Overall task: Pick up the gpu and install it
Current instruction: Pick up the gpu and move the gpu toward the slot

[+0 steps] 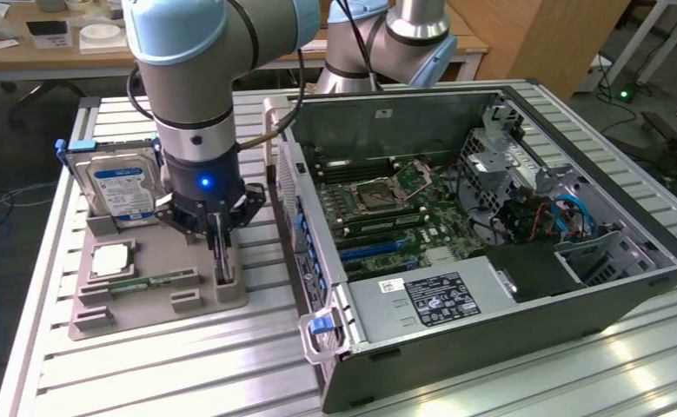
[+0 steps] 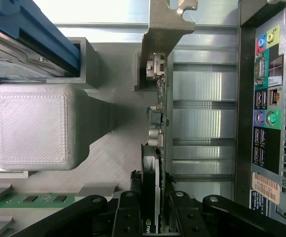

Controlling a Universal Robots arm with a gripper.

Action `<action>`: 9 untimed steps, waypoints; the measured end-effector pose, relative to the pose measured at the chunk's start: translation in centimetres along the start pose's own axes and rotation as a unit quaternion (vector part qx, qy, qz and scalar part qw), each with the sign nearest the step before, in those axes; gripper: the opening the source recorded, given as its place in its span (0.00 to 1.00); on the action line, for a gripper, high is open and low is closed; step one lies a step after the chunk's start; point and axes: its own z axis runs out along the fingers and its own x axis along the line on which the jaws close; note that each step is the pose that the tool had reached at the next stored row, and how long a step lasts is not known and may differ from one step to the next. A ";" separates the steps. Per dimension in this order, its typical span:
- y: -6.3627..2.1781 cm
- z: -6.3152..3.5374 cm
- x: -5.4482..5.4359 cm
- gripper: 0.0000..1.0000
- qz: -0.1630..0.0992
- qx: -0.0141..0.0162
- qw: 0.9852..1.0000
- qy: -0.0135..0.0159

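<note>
Black end effector [image 2: 155, 219], mine: closed on the gpu [image 2: 159, 123], one finger on each face of the card's upper edge.
Location of gpu: upright on edge in a slot of the grey holder [image 1: 141, 308], silvery bracket [image 2: 165, 24] at one end, open computer case [image 1: 489, 217] just beside.
Handling, my judgement: keep the grip square and the pull straight up, no twist, so the card clears the slot.
Neighbours: hard drive [image 1: 123, 191], memory stick [image 1: 153, 282].
Support: table [image 1: 199, 373].
</note>
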 end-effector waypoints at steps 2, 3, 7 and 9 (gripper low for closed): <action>0.01 -0.40 0.0 0.27 0.000 0.000 1.000 0.000; 0.02 -0.63 0.0 0.27 0.000 0.000 1.000 0.000; 0.06 -1.80 0.0 0.27 0.000 0.000 1.000 0.000; 0.07 -2.40 0.0 0.27 0.000 0.000 1.000 0.000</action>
